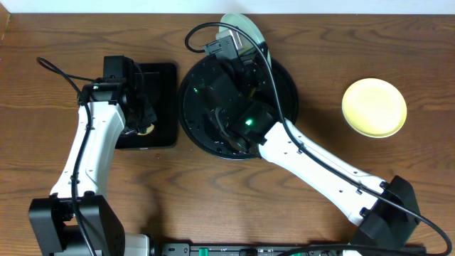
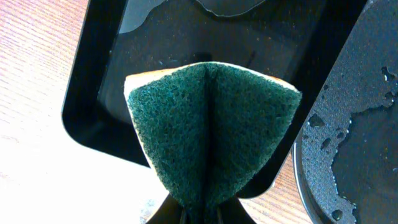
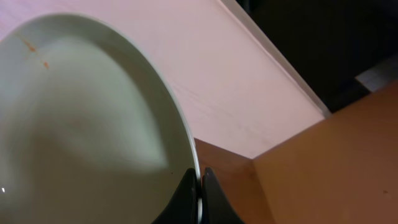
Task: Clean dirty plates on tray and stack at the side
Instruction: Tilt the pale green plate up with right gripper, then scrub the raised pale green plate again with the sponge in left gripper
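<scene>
Now the pale mint-blue round plate (image 3: 81,137) is held tilted up on its edge, its rim pinched between the closed fingers of the right gripper (image 3: 200,193), above the far rim of the large round glossy black tray (image 1: 290,96). A thin orange-brown smear (image 3: 34,53) is seen near the top of its face. Over on the left, the left gripper (image 2: 202,211) is clamped on a folded green scouring sponge (image 2: 208,130), which hangs over the smaller rectangular black tray (image 1: 165,107).

So the relation that matters is this: the plate lies to the right of the sponge and farther from the robot's base, with the round tray's left edge between them. The wipe is judged to fall to the left arm, and the plate's face would need to be turned toward it. The round tray's surface is beaded with water, so slipping is a risk. Room is tight, since most of that tray is covered by the right arm. 1 pale yellow round plate (image 1: 375,107) is set on the brown wooden worktop (image 1: 320,43), well to the right. A 3rd plate cannot be made out.
</scene>
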{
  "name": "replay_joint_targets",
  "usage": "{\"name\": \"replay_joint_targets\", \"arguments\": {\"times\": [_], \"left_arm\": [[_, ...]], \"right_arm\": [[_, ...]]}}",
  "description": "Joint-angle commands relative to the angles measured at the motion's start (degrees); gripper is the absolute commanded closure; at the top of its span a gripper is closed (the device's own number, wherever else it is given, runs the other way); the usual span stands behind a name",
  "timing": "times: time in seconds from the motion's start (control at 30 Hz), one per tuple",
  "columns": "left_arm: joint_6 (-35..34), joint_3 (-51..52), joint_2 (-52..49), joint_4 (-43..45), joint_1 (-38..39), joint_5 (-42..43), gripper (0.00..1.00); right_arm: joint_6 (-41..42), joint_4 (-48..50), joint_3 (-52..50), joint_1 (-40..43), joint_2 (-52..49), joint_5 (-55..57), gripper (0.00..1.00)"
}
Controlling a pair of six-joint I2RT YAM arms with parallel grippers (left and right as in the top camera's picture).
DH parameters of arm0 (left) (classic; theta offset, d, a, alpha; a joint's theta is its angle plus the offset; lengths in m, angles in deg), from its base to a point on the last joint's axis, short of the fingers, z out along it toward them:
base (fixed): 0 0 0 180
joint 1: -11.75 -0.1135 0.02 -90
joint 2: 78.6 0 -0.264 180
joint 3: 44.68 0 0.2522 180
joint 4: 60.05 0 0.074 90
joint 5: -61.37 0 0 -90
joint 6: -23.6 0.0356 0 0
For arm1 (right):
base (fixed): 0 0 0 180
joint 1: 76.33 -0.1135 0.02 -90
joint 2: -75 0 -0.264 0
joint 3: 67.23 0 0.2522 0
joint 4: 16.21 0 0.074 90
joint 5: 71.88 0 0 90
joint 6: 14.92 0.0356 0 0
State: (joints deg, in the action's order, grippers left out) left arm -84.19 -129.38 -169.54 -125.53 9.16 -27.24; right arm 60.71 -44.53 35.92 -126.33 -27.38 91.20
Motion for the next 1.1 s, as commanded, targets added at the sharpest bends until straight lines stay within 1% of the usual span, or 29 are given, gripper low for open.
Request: {"name": "replay_joint_targets", "arguments": {"times": [0.0,0.13,0.2,0.27,0.37,0.43,0.5,0.6,0.7,0.8,0.9,0.97,1.07], "left_arm": [[-0.1,-0.1,-0.4,0.2,-0.3,0.7,0.92],[-0.1,-0.1,-0.4,0.6,-0.3,4.1,0.92],[0.0,-0.1,-0.4,0.8,-0.3,6.6,0.92],[0.2,-0.1,-0.4,0.8,-0.2,9.7,0.92],[3.1,-0.1,-0.4,1.0,0.7,13.3,0.92],[4.0,-0.1,-0.4,1.4,1.8,13.6,0.92],[4.6,-0.1,-0.4,2.0,3.3,13.6,0.92],[4.7,-0.1,-0.4,3.3,6.2,13.7,0.92],[5.4,-0.1,-0.4,5.5,10.4,13.6,0.92],[5.7,-0.1,-0.4,7.6,14.8,13.7,0.92],[5.7,-0.1,-0.5,9.6,18.3,14.5,0.92],[5.5,-0.5,-0.9,10.0,19.8,16.8,0.92],[5.5,-2.6,-3.0,7.2,20.5,20.9,0.93]], "right_arm": [[-0.8,0.2,-0.3,-0.3,-0.4,4.3,0.99],[-0.7,0.0,-0.3,-0.2,-0.4,2.7,0.99],[-0.7,-2.4,-0.3,0.2,-0.4,-2.9,0.99],[3.3,-7.5,-0.3,1.0,-0.4,-10.9,0.99],[11.5,-15.3,-0.3,4.0,-0.4,-25.6,0.99],[17.7,-19.7,-0.3,7.8,-0.4,-37.0,0.99],[21.7,-22.4,-0.3,12.2,-0.4,-47.5,0.99],[23.1,-24.9,-0.3,19.6,-0.4,-65.4,0.99],[23.1,-27.0,-0.3,26.0,-1.3,-77.7,0.99],[20.9,-28.8,-0.4,29.9,-3.3,-83.8,0.99],[17.2,-29.6,-0.5,31.6,-6.5,-87.7,0.99],[16.2,-29.6,-0.6,31.6,-8.7,-88.1,0.99],[15.5,-29.1,-0.6,31.5,-11.8,-88.1,0.99]]}}
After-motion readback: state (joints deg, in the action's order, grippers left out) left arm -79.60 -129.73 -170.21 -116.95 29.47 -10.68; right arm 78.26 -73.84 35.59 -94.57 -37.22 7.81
